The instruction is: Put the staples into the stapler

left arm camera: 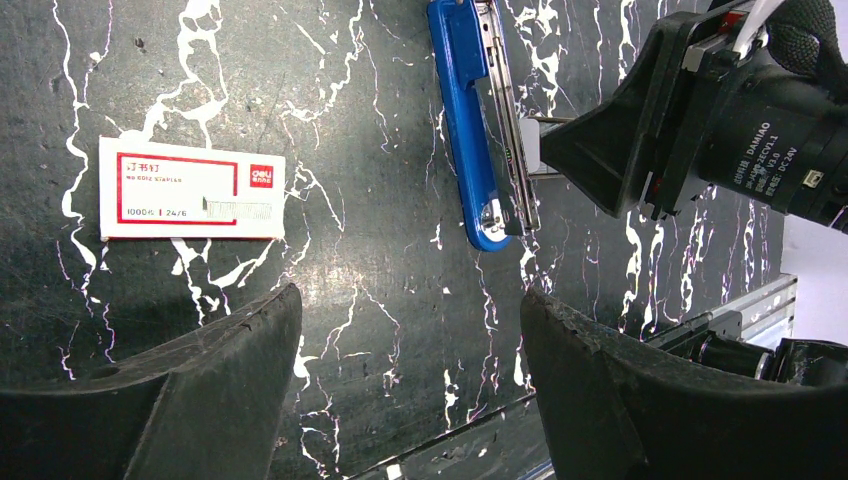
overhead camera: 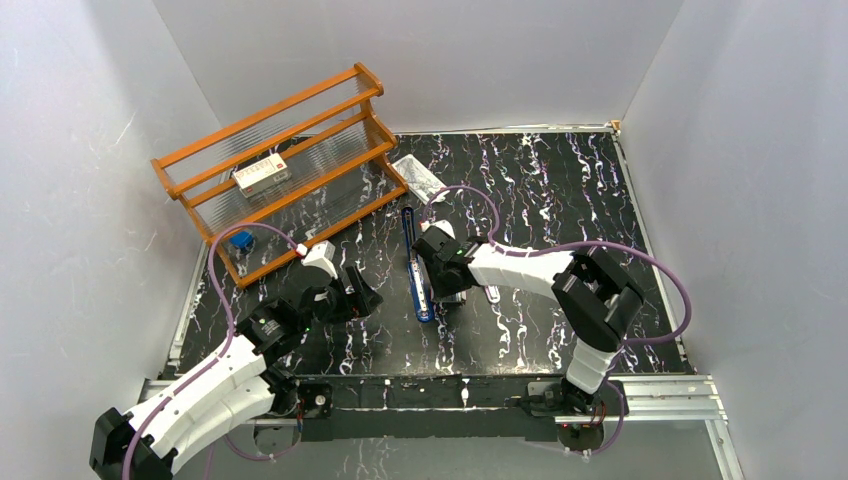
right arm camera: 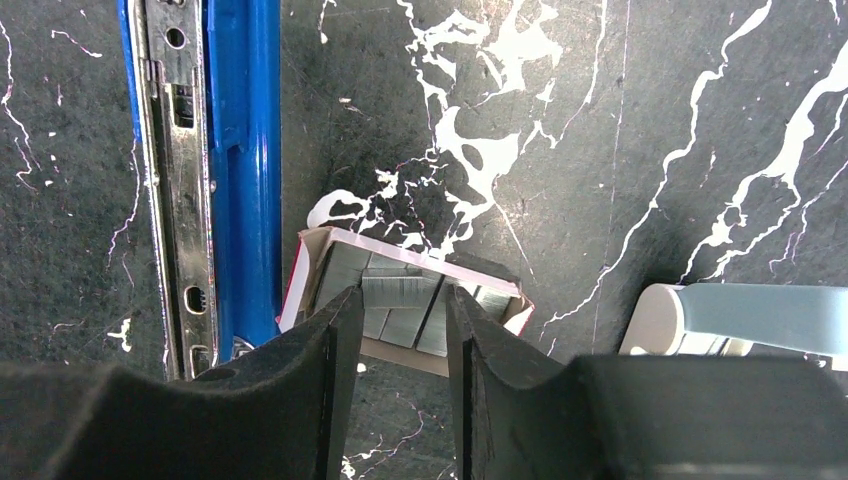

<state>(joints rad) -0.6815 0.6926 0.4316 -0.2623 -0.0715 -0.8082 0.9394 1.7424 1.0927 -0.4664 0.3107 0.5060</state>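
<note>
Poised over the open tray [right arm camera: 306,268] with right fingers [right arm camera: 300,400] narrowed astride staples [right arm camera: 400,292], hold impossible to tell; alongside stapler [right arm camera: 240,150] laid open, channel [right arm camera: 165,150] up for loading. Left fingers [left arm camera: 200,400] wide, empty.

Stapler [overhead camera: 415,265]: mid counter [overhead camera: 560,200], lying front to back.
Staple tray [right arm camera: 300,280]: just right of the stapler, staples [right arm camera: 400,292] inside, right tool [right arm camera: 400,340] over it.
Small box [left arm camera: 190,188]: left of the stapler, apart; one staple strip [left arm camera: 238,209] on it.
Rack [overhead camera: 290,170]: back left, a box [overhead camera: 262,174] on its shelf.
Packet [overhead camera: 415,175]: behind the stapler.
</note>
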